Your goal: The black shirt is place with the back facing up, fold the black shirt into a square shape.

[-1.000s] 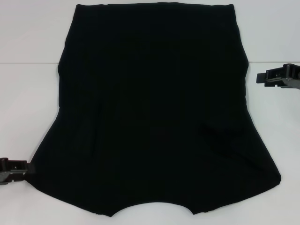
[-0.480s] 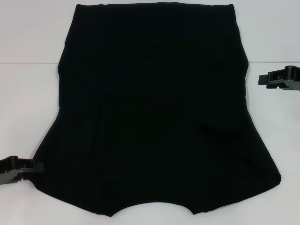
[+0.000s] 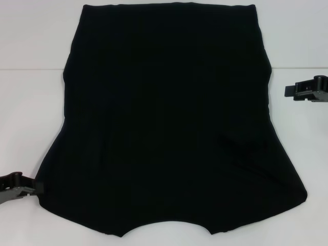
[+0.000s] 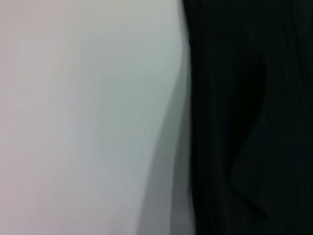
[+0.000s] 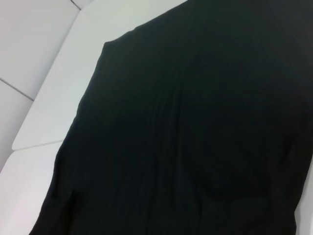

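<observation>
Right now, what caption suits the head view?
Black shirt spread on a white table, left gripper at its near corner, right gripper alongside.

The shirt [image 3: 166, 118] is soft matte black cloth, no sheen, with faint folds and ripples. The table [image 3: 31, 77] under it looks smooth, white, slightly satin. Both grippers, left [image 3: 32, 187] and right [image 3: 291, 91], look like hard black plastic, semi-matte.

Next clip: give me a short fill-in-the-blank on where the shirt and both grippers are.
The black shirt lies spread flat on the ____ table.
The left gripper is at the shirt's near ____ corner.
The right gripper is ____ the shirt, out past its right edge.
Missing words: white; left; apart from.
</observation>
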You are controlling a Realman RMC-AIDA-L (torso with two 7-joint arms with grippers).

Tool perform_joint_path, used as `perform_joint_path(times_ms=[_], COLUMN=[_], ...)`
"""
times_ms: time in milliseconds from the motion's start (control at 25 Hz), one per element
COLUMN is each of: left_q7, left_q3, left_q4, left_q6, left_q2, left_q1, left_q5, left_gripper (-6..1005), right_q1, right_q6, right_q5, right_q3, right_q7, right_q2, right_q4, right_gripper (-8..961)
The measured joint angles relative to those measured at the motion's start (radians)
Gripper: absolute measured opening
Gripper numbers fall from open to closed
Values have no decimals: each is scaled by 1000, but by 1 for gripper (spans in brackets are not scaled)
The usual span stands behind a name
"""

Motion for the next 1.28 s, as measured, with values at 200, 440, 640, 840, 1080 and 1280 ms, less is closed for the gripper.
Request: perform_joint_path(times_ms=[200,440,640,840,1080,1280], left_q7=[37,59,59,57,54,54], left_q3=[-1,-7,-6,-3,-1,-1], left_q4=[0,-1,-15,-27,-40,-47], left_q6=[25,65,46,26,16,10], left_q2=[2,10,13,19,21,23], left_q1=[-5,-16,-27,-41,-51,-55], left_q5=[-20,-59,-61,-62,-62,-62], left_gripper=[74,39,27,27,27,27], right_q1=[-9,-32,-69,-94,-91,-90], right_q6=[-43,-186,-289,-303,-278,-240], right_q5=[-1,-58,-144,-205,-277,-281], right_q3=[-3,-4,-1,-2,-4,1], right_q7=[-1,-8,-5,4,-30,-70], right_q2=[-11,-40,-56,-54,-12,23], right_q4=[-1,-12,-38,-40,-35,-34], right_gripper=[430,434,438,442,447,451])
